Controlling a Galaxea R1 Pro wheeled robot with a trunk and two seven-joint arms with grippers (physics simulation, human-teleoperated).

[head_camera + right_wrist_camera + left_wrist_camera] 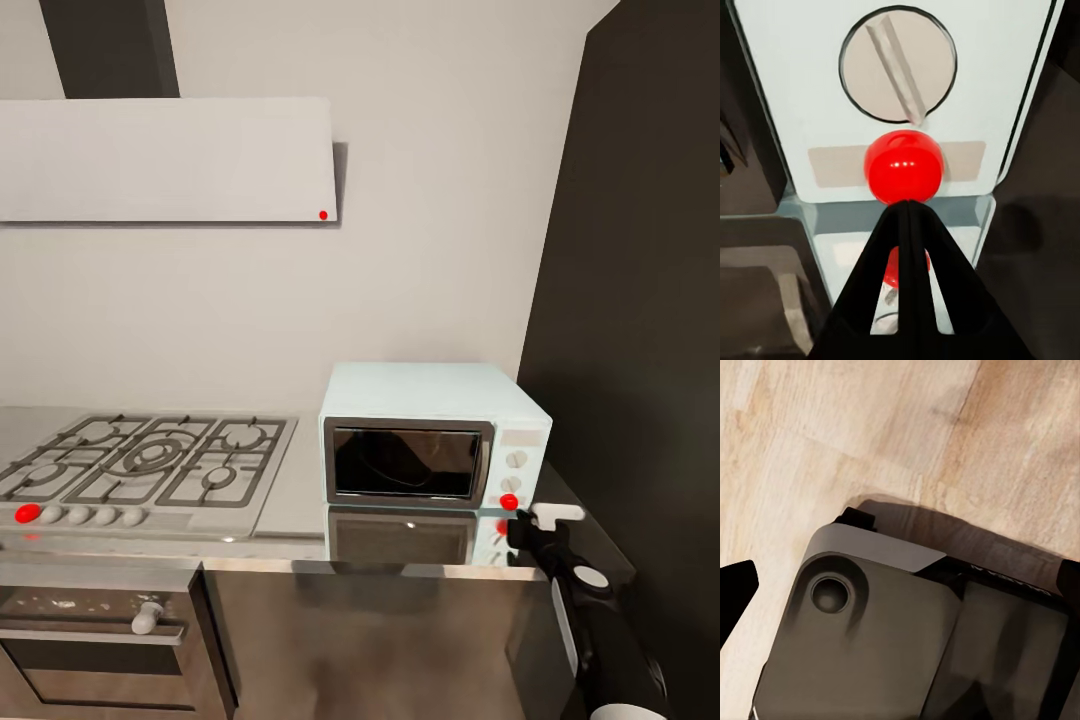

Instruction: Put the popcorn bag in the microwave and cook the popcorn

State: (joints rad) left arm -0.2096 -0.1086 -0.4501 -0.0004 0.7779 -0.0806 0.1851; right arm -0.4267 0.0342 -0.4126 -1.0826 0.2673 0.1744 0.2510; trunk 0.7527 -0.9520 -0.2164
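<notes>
Right tool (907, 206), fingers pressed together, tip touching microwave's (430, 400) red light (904, 166); door closed.

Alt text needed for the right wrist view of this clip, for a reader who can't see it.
Close-up of the right gripper, its dark fingers shut together, tip right at the round red indicator light on the pale mint-blue microwave control panel. A beige knob sits beside the light, and the light reflects in the glossy countertop.
</notes>
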